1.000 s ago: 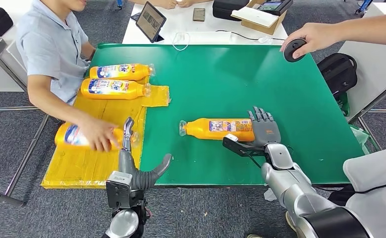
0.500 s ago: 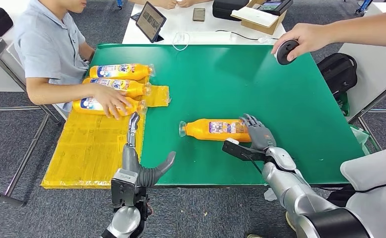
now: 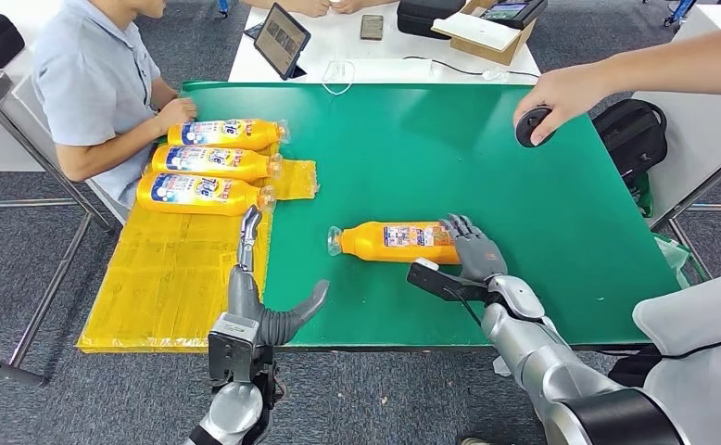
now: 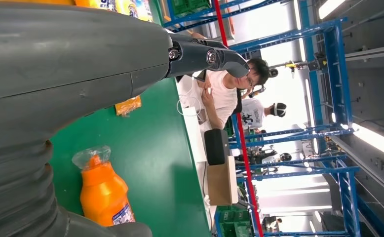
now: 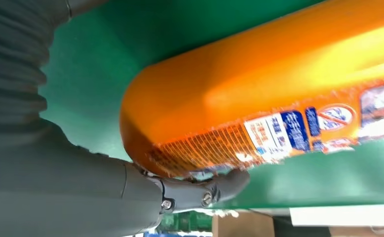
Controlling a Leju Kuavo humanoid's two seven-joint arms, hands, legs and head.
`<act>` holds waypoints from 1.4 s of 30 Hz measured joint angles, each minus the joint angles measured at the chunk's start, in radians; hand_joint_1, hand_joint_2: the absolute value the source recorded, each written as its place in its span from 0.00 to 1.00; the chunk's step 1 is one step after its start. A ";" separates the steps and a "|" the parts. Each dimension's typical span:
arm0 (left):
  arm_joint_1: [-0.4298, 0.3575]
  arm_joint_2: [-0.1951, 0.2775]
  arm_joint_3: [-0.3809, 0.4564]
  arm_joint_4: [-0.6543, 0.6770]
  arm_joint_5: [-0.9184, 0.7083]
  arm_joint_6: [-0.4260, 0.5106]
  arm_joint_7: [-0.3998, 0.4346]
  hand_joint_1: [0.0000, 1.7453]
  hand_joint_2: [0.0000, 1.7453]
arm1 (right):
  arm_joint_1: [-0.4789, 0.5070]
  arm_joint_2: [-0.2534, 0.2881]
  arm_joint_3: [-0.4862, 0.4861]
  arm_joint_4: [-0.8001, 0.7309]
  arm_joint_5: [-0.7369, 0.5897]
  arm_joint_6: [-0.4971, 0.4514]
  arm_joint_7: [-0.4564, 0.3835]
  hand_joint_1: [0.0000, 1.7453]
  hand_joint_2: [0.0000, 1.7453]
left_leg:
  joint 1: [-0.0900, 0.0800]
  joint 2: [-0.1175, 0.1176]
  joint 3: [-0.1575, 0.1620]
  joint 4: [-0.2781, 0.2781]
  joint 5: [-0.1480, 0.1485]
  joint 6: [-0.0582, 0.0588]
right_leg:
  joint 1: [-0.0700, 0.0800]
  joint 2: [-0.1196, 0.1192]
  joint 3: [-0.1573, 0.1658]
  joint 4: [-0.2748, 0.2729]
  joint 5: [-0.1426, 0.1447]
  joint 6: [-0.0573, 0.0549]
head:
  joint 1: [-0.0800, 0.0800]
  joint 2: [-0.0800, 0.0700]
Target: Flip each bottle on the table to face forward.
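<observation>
An orange bottle [image 3: 389, 241] lies on its side in the middle of the green table [image 3: 486, 158], cap to the left and label upward. My right hand [image 3: 473, 248] has its fingers curled over the bottle's base end. In the right wrist view the bottle [image 5: 259, 103] is close up, with a fingertip [image 5: 227, 183] touching its lower edge. My left hand [image 3: 250, 297] stands open at the table's near edge, fingers pointing up, holding nothing. The left wrist view shows the bottle's neck end [image 4: 103, 195] beyond the left hand [image 4: 81, 64]. Three more orange bottles [image 3: 210, 162] lie in a row on the yellow mat [image 3: 167, 287].
A seated person [image 3: 97, 93] is at the far left, one hand by the top bottle. Another person's hand [image 3: 561, 93] holds a black round object [image 3: 533, 126] over the table's far right. A white table behind holds a tablet [image 3: 283, 39] and boxes.
The seated person laid a third bottle in the row on the mat and drew the hand back. My right hand's fingers curled over the bottle's base, and the bottle shifted slightly left.
</observation>
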 joint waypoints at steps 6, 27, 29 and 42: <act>-0.008 0.000 0.000 0.001 -0.002 -0.007 0.004 0.00 1.00 | -0.028 -0.005 0.003 0.004 0.042 0.147 0.110 1.00 1.00 | 0.000 0.000 0.003 0.000 0.000 0.000 | 0.000 0.000 0.001 0.000 0.000 0.000 | 0.000 0.000; -0.031 0.000 0.000 0.017 -0.002 -0.047 0.009 0.00 1.00 | -0.066 -0.030 0.058 0.005 0.093 0.343 0.151 1.00 1.00 | 0.000 0.001 0.013 0.000 0.000 0.000 | 0.000 0.001 0.010 -0.001 0.000 0.000 | 0.000 0.000; -0.031 0.000 -0.001 0.017 -0.003 -0.051 0.009 0.00 1.00 | -0.065 -0.030 0.057 0.005 0.072 0.351 0.126 1.00 1.00 | 0.000 0.002 0.013 0.000 0.000 0.000 | 0.000 0.002 0.010 -0.001 0.000 0.000 | 0.000 0.000; -0.009 0.000 0.031 0.016 0.061 -0.088 0.022 0.00 1.00 | 0.040 0.040 -0.037 -0.049 -0.270 0.320 -0.294 1.00 1.00 | 0.001 0.004 0.010 0.000 0.000 0.000 | 0.001 0.005 0.008 0.000 0.000 0.000 | 0.000 0.000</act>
